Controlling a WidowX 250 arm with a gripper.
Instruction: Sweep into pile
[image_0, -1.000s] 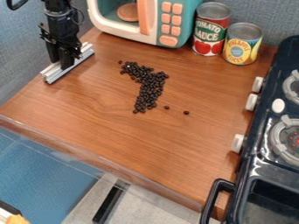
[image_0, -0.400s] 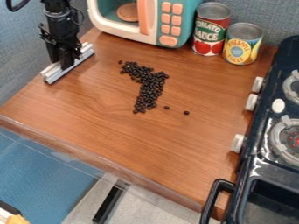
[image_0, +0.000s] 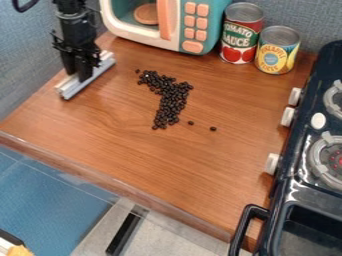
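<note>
The black gripper (image_0: 81, 75) hangs at the upper left of the wooden counter, shut on a silver metal bar (image_0: 88, 82). The bar lies low over the counter, slanting from lower left to upper right. To its right, dark beans (image_0: 172, 100) form a bent, elongated heap in the upper middle of the counter. A single bean (image_0: 213, 128) and another (image_0: 191, 122) lie apart, to the right of the heap's lower end.
A toy microwave (image_0: 220, 20) stands at the back, with a red can (image_0: 240, 35) and a yellow can (image_0: 276, 50) beside it. A dark toy stove (image_0: 304, 165) borders the right side. The counter's front edge (image_0: 120, 184) runs diagonally below the beans.
The gripper and the metal bar have shifted slightly right and toward the front, a little closer to the beans. The beans have not moved.
</note>
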